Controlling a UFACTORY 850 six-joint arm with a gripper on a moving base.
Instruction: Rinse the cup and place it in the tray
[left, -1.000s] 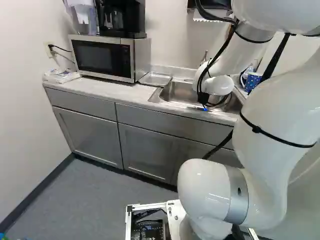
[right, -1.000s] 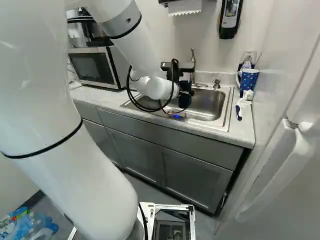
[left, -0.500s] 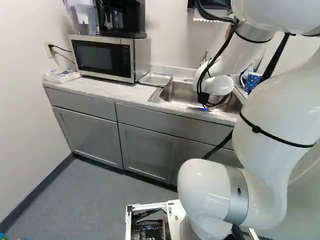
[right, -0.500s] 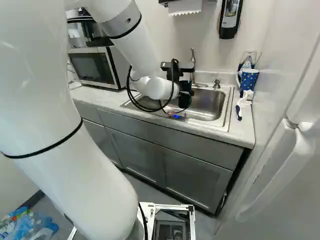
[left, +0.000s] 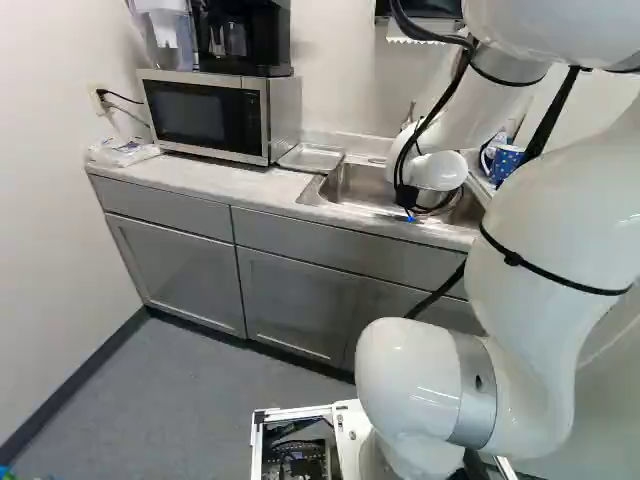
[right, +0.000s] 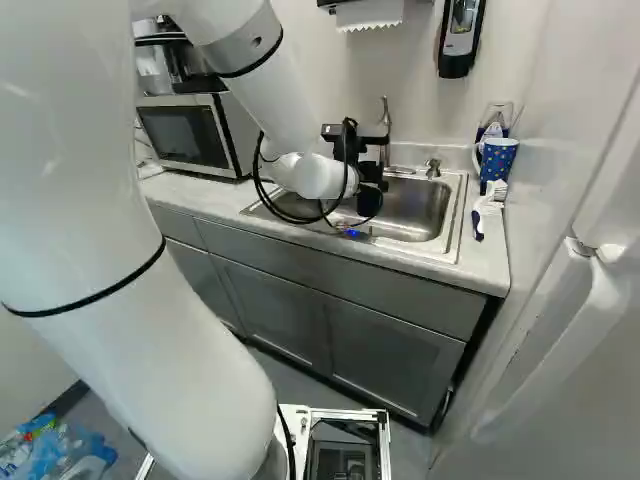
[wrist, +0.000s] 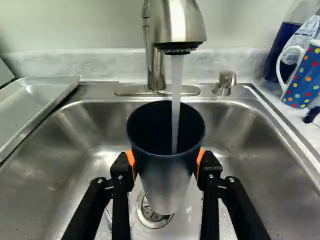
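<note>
While water runs from the faucet (wrist: 177, 25) into the dark blue cup (wrist: 167, 150), the gripper (wrist: 167, 162) grasps it from both sides, orange pads (wrist: 200, 159) against its wall. Cup is upright over the sink basin (wrist: 70, 145), above the drain (wrist: 150, 212); metal tray (wrist: 37, 100) sits beside the sink, polka-dot mug (wrist: 304, 75) on the counter (right: 485, 262) at the other side.

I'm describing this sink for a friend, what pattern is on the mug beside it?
Multicoloured dots on blue; the mug shows best in the wrist view.
</note>
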